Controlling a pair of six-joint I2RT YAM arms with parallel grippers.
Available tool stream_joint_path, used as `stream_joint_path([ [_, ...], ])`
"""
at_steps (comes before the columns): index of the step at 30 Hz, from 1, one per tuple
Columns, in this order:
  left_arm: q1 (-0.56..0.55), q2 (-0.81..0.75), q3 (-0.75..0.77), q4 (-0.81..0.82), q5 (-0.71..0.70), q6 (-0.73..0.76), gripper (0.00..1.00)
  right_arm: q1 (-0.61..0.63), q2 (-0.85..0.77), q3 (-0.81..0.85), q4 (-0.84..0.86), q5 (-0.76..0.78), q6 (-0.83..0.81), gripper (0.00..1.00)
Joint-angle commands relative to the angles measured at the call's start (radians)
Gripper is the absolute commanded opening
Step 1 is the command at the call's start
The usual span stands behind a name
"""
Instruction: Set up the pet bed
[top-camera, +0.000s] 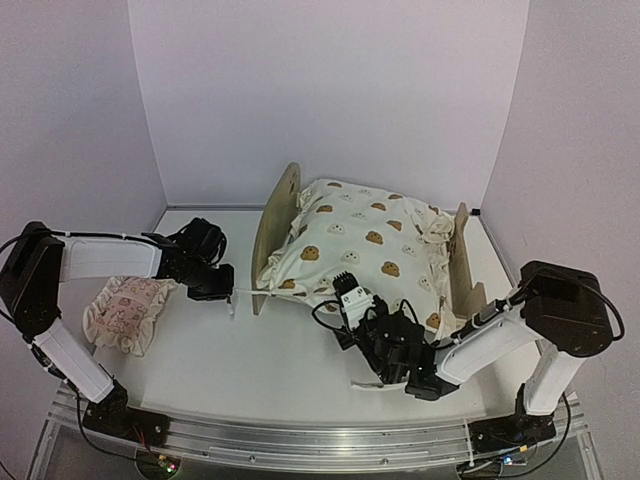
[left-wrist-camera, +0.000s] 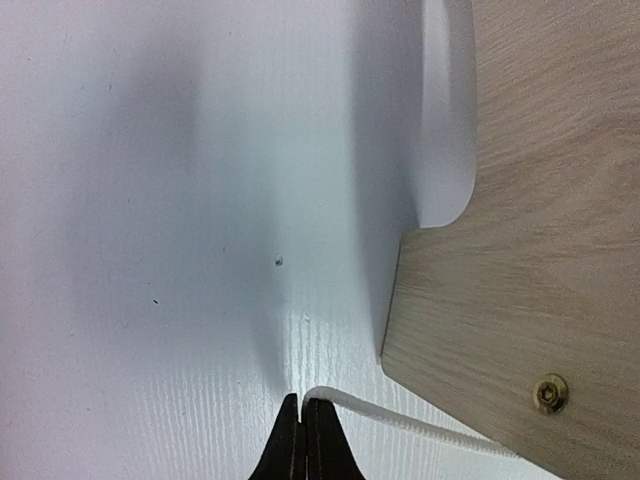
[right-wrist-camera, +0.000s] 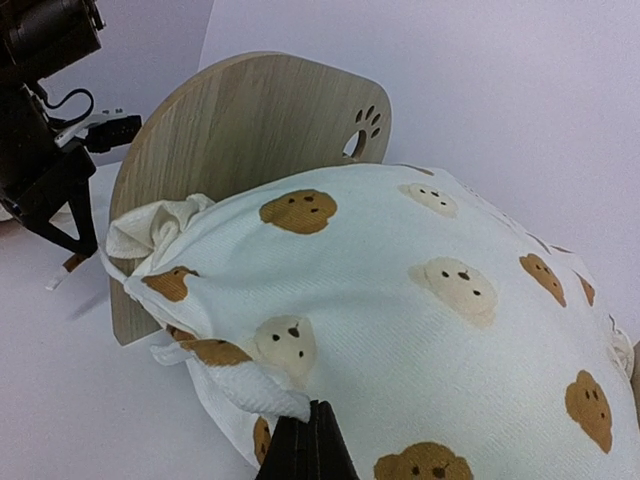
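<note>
- The small light plywood pet bed (top-camera: 272, 230) stood mid-table on the white table (top-camera: 290, 370), between the two arms and a little to the right of centre
- Its long axis ran left to right in the top view: rounded headboard (right-wrist-camera: 250, 120) at the left arm's end, low footboard (top-camera: 462, 262) at the right arm's end
- The cream bear-print quilt (top-camera: 365, 240) lay heaped over the pet bed and hid whatever was inside the frame
- The left gripper (left-wrist-camera: 303, 440) sat low on the table, just beside the near bottom corner of the headboard
- Its jaws were closed, pinching a thin white tie cord (left-wrist-camera: 400, 424); the cord ran from the tips rightward toward the headboard and disappeared behind its plywood edge
- The right gripper (right-wrist-camera: 310, 440) was at the near long side, about mid-length, with jaws closed on a fold of the quilt's near edge
- From those jaws the pet bed lay straight ahead and away from the arm bases, the headboard off to their left
- Judgement: the coming move turns on the cord pulling along the long axis while the quilt edge pulls across it; the left arm is nearer the headboard, the right nearer the side rail and footboard
- A small pinkish ruffled pillow (top-camera: 125, 312) lay well apart to the left, under the left arm, touched by neither gripper
</note>
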Motion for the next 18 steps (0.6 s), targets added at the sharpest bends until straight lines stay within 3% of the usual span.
stream_joint_path([
  [1, 0.058, -0.057, -0.060, -0.028, -0.090, -0.004, 0.00, -0.013, -0.071, -0.058, 0.073, 0.056, 0.061, 0.00],
  [9, 0.056, -0.148, -0.155, -0.045, -0.010, -0.007, 0.00, 0.032, -0.022, -0.074, 0.010, -0.252, 0.092, 0.00],
  [18, 0.056, -0.193, -0.198, -0.050, 0.006, -0.012, 0.03, 0.079, 0.100, -0.033, -0.046, -0.338, 0.150, 0.01],
])
